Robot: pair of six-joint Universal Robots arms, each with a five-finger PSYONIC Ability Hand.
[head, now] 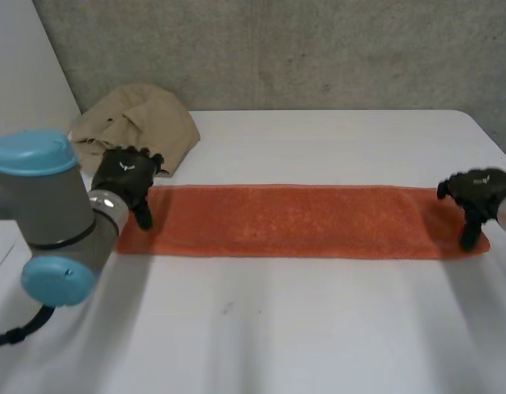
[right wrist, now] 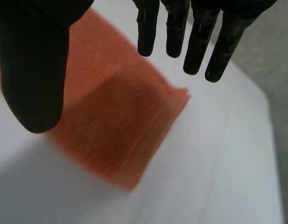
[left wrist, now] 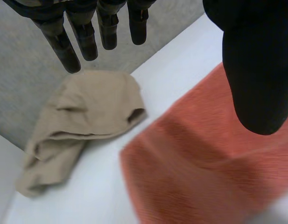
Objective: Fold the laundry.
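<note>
On the white table (head: 318,328): orange towel (head: 302,220) lies flat as a long strip.
Left hand (head: 128,182) over its left end, right hand (head: 476,197) over its right end; both with fingers straight, thumb apart, gripping nothing. Crumpled beige cloth (head: 138,127) lies just beyond the left hand.

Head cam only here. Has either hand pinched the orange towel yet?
Observer: Left hand hasn't. Its wrist view shows straight fingers with the thumb spread wide, and none of the orange towel between them.
Operator: Right?
Observer: Right hand is open too, thumb above the towel and fingers near its corner.
Operator: Is the beige cloth touching the towel? The left hand blocks that for me.
Observer: No. The beige cloth lies crumpled, with bare table between them.
</note>
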